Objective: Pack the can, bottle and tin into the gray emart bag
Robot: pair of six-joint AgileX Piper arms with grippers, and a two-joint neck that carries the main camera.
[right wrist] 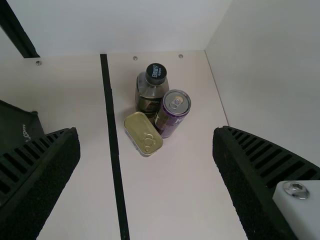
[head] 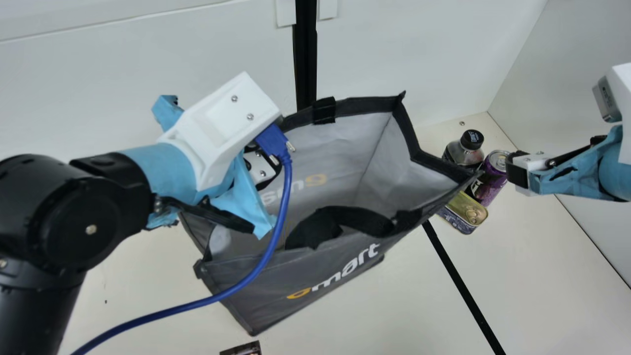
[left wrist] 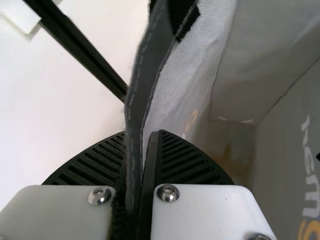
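Can [right wrist: 171, 112], bottle [right wrist: 150, 92], tin [right wrist: 142, 132] beyond right pincer [head: 515, 170]; bag rim [left wrist: 139, 105] inside left pincer [head: 261, 168].

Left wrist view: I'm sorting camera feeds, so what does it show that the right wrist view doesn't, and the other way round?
Left wrist view: the gray bag's rim between the left gripper's fingers, and its pale lining.
Right wrist view: bottle, purple can and tin grouped beneath the open right gripper.
Both: part of the bag and a black strip on the wall.
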